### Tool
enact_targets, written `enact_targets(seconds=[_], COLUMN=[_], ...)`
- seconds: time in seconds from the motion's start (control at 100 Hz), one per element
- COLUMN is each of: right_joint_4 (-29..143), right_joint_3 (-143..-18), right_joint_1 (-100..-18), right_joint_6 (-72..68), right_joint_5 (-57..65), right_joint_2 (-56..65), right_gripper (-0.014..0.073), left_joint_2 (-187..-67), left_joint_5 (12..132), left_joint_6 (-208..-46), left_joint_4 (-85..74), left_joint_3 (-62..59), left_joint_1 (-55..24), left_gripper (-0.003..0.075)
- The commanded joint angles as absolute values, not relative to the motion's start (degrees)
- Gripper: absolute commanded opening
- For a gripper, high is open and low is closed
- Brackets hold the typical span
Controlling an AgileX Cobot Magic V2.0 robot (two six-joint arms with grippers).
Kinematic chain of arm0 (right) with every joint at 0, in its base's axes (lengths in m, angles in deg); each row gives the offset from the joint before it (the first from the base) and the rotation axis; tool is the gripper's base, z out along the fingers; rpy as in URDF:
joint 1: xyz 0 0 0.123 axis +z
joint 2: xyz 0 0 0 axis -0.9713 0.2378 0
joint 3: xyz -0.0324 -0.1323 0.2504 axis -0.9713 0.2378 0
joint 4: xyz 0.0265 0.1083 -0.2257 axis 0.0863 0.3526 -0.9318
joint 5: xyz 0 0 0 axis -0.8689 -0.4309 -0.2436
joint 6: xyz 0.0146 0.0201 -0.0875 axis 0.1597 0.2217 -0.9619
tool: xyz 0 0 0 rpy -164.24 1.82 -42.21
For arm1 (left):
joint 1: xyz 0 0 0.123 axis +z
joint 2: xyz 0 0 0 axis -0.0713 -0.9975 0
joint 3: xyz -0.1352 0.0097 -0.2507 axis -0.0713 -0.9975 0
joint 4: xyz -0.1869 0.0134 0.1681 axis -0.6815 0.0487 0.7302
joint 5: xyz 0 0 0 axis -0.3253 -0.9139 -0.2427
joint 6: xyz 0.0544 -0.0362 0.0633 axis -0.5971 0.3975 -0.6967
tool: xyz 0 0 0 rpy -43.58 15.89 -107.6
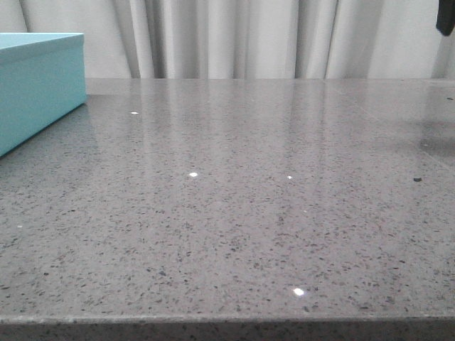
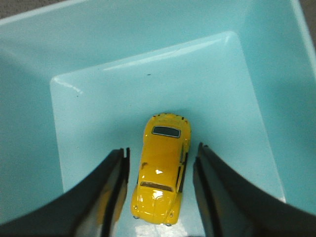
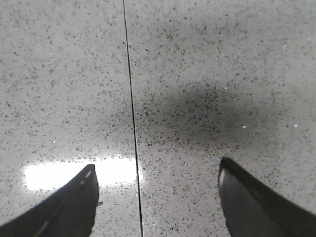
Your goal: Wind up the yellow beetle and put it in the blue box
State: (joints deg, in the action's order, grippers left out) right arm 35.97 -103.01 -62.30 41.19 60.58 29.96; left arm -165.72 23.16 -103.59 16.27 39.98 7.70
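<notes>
The yellow beetle point(image 2: 162, 170) lies on the floor of the blue box point(image 2: 103, 98) in the left wrist view. My left gripper point(image 2: 163, 148) hangs over it, open, one dark finger point(image 2: 106, 192) on each side of the car with a gap showing on both sides. In the front view only a corner of the blue box point(image 1: 39, 85) shows at the far left, and the car and the left gripper are out of view. My right gripper point(image 3: 158, 164) is open and empty above the grey speckled table point(image 3: 197, 74).
A thin dark seam point(image 3: 131, 98) runs across the table under the right gripper. A dark part point(image 1: 446, 18), probably the right arm, shows at the top right of the front view. White curtains point(image 1: 249, 35) hang behind the table point(image 1: 234, 213).
</notes>
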Motion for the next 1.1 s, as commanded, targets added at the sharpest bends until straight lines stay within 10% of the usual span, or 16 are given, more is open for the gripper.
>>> enact_targets(seconds=[0.0,0.25,0.68,1.09], right_joint_4=[35.2,35.2,35.2,35.2], right_joint_3=[-104.4,-104.4,-104.3,-97.3], right_joint_1=[-62.3,-62.3,-62.3,-62.3], right_joint_6=[39.7,39.5,37.3,37.3], right_joint_5=[58.5,58.4,58.5,52.8], right_joint_2=[26.1,21.9,16.1,9.3], right_gripper=[0.0508,0.0450,-0.0072,-0.0067], left_joint_2=[-160.8,-156.4,-151.3,-139.6], left_joint_5=[24.7,23.3,21.0,30.4], left_joint_6=[-103.0,-103.0,-103.0,-103.0], left_joint_4=[13.8,11.3,9.8,9.7], left_joint_3=[41.9,41.8,39.5,21.8], left_joint_1=[7.6,7.6,7.6,7.6], left_gripper=[0.0225,0.0055,-0.0019,-0.0019])
